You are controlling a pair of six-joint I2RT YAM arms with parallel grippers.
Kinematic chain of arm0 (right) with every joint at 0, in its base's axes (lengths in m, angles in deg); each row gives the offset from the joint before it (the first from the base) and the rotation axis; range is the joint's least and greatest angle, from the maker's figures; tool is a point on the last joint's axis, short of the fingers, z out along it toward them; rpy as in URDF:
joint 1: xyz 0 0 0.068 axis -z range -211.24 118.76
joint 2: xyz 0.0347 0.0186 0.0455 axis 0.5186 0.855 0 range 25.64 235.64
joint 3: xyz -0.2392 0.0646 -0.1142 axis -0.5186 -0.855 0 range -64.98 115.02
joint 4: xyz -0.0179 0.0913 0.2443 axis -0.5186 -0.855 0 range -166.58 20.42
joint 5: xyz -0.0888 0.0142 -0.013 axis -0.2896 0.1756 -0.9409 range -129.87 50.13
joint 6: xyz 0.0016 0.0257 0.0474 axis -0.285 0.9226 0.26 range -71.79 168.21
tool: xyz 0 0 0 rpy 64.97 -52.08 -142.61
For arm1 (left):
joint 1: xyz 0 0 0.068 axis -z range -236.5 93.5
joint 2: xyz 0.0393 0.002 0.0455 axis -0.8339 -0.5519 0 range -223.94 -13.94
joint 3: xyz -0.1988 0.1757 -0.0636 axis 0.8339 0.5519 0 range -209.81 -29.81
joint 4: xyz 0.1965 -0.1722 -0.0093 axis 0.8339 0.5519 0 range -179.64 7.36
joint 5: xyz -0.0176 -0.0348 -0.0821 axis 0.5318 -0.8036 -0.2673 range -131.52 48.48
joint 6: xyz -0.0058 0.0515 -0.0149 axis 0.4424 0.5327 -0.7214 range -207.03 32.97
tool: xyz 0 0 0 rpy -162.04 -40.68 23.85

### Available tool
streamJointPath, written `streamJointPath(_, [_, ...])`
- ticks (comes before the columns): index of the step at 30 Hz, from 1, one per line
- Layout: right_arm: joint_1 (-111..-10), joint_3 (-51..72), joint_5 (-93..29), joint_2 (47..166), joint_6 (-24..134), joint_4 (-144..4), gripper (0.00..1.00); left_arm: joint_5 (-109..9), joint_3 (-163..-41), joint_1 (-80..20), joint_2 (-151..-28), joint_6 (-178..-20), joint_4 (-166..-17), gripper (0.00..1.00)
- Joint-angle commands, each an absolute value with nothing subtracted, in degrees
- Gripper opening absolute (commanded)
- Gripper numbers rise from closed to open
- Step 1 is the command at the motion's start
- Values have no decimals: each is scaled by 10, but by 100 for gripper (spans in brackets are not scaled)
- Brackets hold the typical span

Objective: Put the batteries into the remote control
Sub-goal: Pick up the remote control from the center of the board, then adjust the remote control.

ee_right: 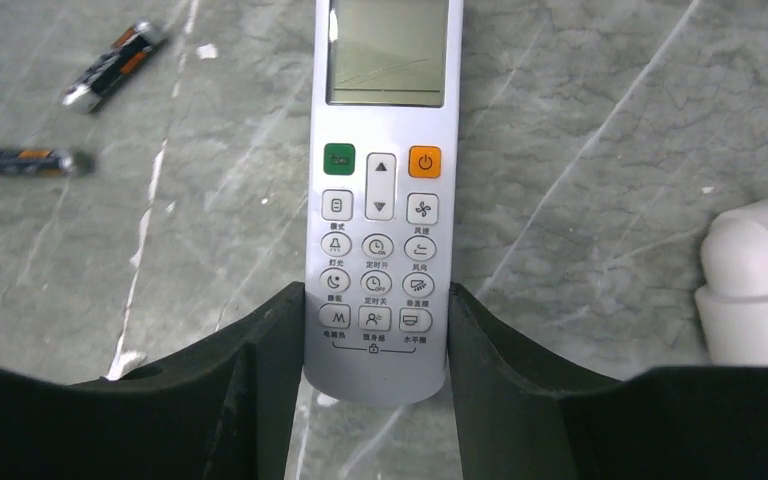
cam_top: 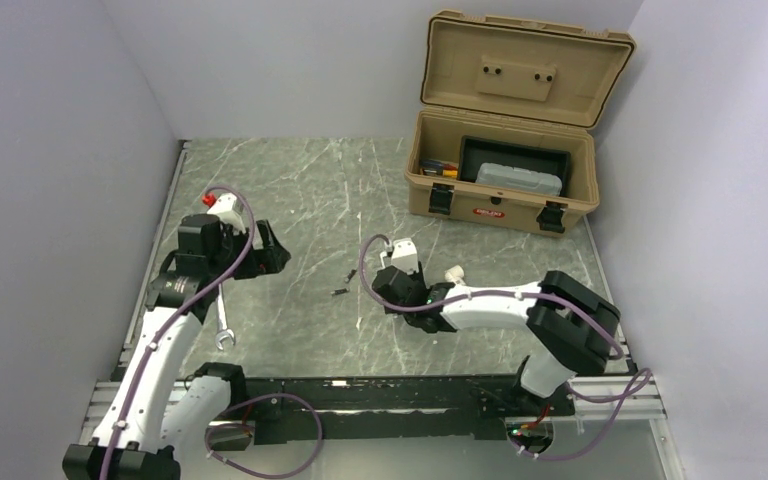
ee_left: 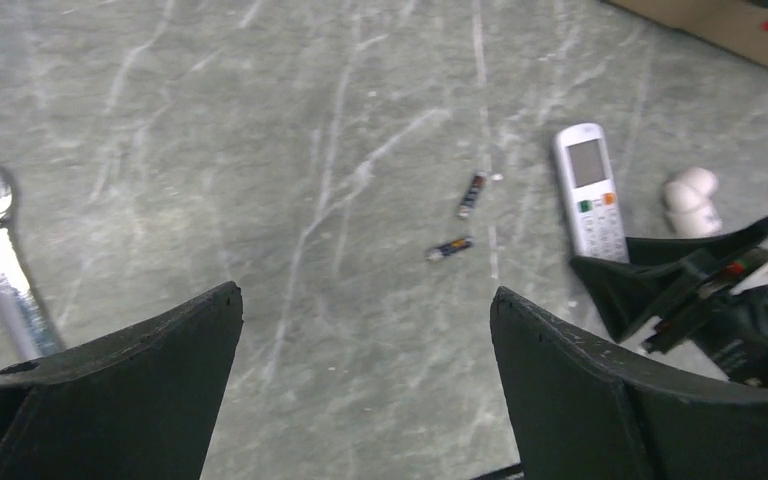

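Note:
The remote control (ee_right: 380, 200) lies face up on the marble table, screen end pointing away from my right gripper (ee_right: 376, 300). That gripper's two black fingers press against both long sides of the remote's button end, shut on it. Two batteries (ee_right: 115, 63) (ee_right: 25, 160) lie loose on the table to the remote's left, apart from each other. From the left wrist view the batteries (ee_left: 472, 193) (ee_left: 449, 248) and the remote control (ee_left: 592, 190) sit well ahead of my left gripper (ee_left: 365, 295), which stands wide open over bare table with nothing between its fingers.
A stubby white plastic piece (ee_right: 760, 280) rests just right of the remote. A metal wrench (cam_top: 223, 325) lies beside the left arm. An open tan toolbox (cam_top: 505, 150) stands at the back right. Walls close in the table on both sides.

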State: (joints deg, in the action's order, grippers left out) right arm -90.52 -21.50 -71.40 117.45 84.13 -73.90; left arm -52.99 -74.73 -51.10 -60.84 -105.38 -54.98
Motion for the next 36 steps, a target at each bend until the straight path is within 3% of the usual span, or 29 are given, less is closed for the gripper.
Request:
streamJointPath(1, [-947,-228,-769,1105,752,-703,1,-596,-795,-477,-607,-1134,-584,97])
streamJointPath(7, [-1014,-266,-776,1008,664,-635,0,-537,-808,-336,-620,-1251,-632,96])
streamJointPath(14, [-1022,-292,-696,869,686,-619,0,-519,-721,-270,-584,-1337,-757,96])
streamJointPath(25, [-1022,-258,-631,882,725,-624,0,-484,-674,-173,-595,-1383,-935,97])
streamJointPath(36, [-1020,-284,-619,830,766,-597,0,-489,-665,-164,-601,-1366,-945,97])
